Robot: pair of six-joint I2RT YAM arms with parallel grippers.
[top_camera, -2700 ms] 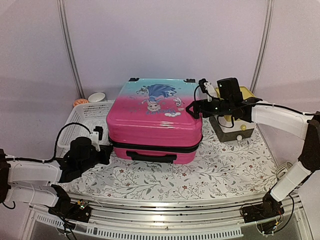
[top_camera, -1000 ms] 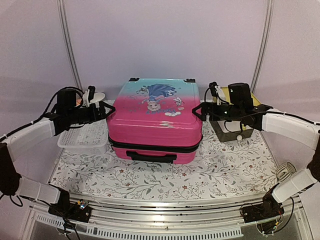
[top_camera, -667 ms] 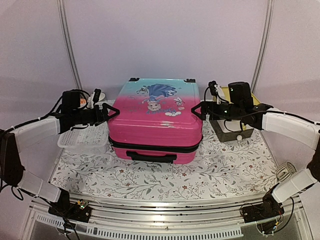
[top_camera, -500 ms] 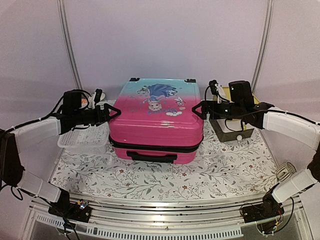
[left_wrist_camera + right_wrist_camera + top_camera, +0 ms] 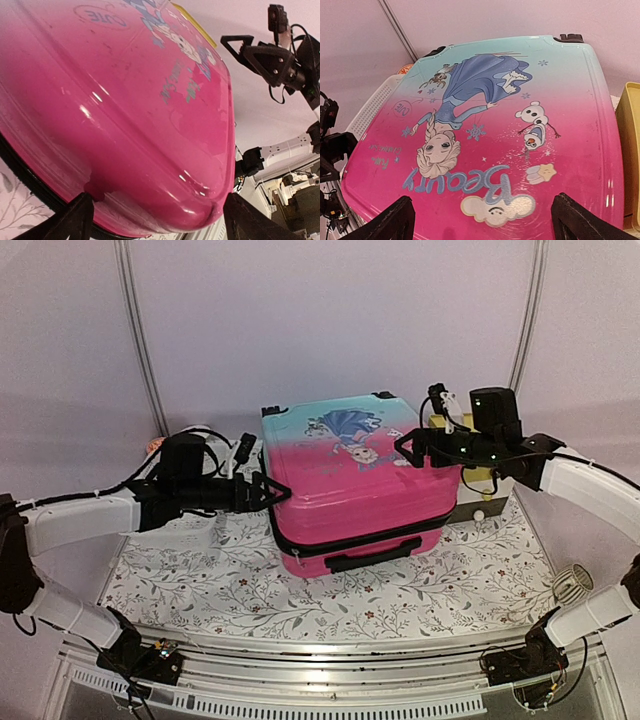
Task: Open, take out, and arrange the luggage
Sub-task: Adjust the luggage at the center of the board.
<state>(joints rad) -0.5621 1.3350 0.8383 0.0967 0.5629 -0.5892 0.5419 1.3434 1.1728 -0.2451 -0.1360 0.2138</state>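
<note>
The floral-clothed counter [image 5: 455,585] was occupied by the luggage [image 5: 350,480], laid flat. The left gripper [image 5: 272,490] was held spread at its left side, and the right gripper [image 5: 408,446] spread at its right edge.

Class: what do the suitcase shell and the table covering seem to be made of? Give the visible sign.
The luggage: likely hard moulded plastic, glossy, with sharp highlights on its ridges. The table covering: printed cloth or vinyl, matte, floral pattern; cannot tell which.
</note>
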